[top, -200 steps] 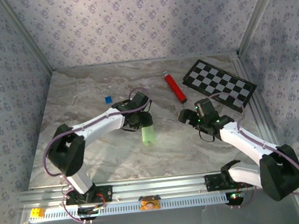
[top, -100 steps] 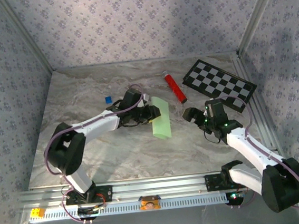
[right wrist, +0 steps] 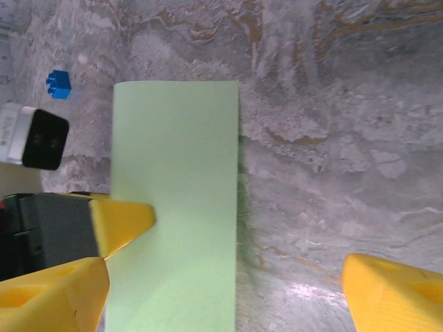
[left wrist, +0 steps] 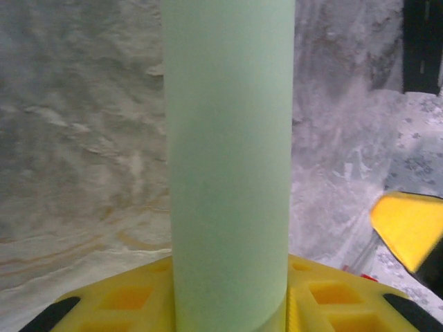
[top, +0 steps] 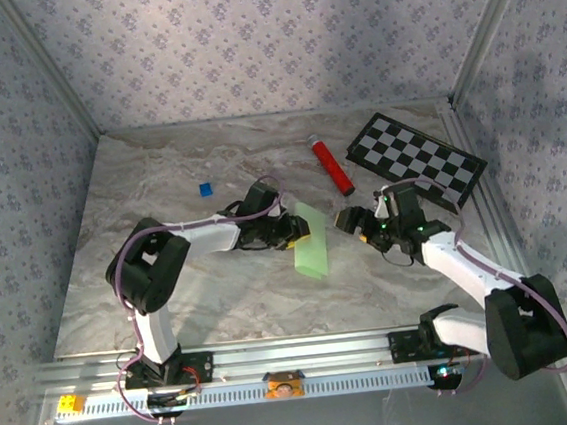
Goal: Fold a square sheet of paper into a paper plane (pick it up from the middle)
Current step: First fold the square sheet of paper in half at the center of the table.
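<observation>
The square sheet of paper (top: 311,241) is pale green and shows as a long narrow strip, bowed lengthwise, held above the marble table (top: 170,284) near its middle. My left gripper (top: 292,230) is shut on the sheet's left long edge; in the left wrist view the paper (left wrist: 228,138) rises between the yellow jaws of that gripper (left wrist: 230,308). My right gripper (top: 352,222) stands open just right of the strip. In the right wrist view the paper (right wrist: 176,207) lies inside the open gap of the right gripper (right wrist: 225,297), close to its left finger, with a left-gripper fingertip (right wrist: 124,220) pressing its edge.
A red tube (top: 331,166) lies behind the grippers and a black-and-white checkerboard (top: 416,160) at the back right. A tiny blue square (top: 205,189) sits behind the left arm, also seen as the blue square (right wrist: 59,83). Patterned walls close the table's sides.
My left gripper has carried the paper rightward and turned it. My right gripper has come left toward it, jaws slightly narrower.
</observation>
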Motion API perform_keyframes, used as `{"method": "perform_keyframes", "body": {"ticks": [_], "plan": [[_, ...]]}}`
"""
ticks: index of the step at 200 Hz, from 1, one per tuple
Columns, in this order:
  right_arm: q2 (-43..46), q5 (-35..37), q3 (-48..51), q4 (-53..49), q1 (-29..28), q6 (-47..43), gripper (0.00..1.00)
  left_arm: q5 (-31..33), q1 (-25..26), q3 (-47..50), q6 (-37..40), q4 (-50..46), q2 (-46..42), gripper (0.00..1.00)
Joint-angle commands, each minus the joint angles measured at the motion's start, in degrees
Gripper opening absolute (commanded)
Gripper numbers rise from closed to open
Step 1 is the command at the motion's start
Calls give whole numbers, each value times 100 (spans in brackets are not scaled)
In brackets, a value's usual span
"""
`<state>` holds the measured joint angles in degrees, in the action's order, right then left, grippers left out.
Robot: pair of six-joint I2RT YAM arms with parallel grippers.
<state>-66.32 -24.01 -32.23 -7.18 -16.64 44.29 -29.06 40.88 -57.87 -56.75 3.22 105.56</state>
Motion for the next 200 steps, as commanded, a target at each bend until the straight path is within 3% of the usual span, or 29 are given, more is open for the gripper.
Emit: {"method": "perform_keyframes", "body": {"ticks": [1,46,90,144,200], "plan": [[-120,-163,-213,90,-79,-158,87,424,10,43,224,-240,15,38],[-192,-27,-253,77,-172,-149,86,939,21,-259,847,-1262,-22,46],[-271,60,-327,58,-247,-139,86,1203,17,-365,1062,-1587,-169,58],[-530,81,-471,103,-400,-141,86,1718,14,-230,1147,-1748,-487,60],[-835,86,-618,164,-580,-162,86,1843,-78,-93,1145,-1790,-517,57]]}}
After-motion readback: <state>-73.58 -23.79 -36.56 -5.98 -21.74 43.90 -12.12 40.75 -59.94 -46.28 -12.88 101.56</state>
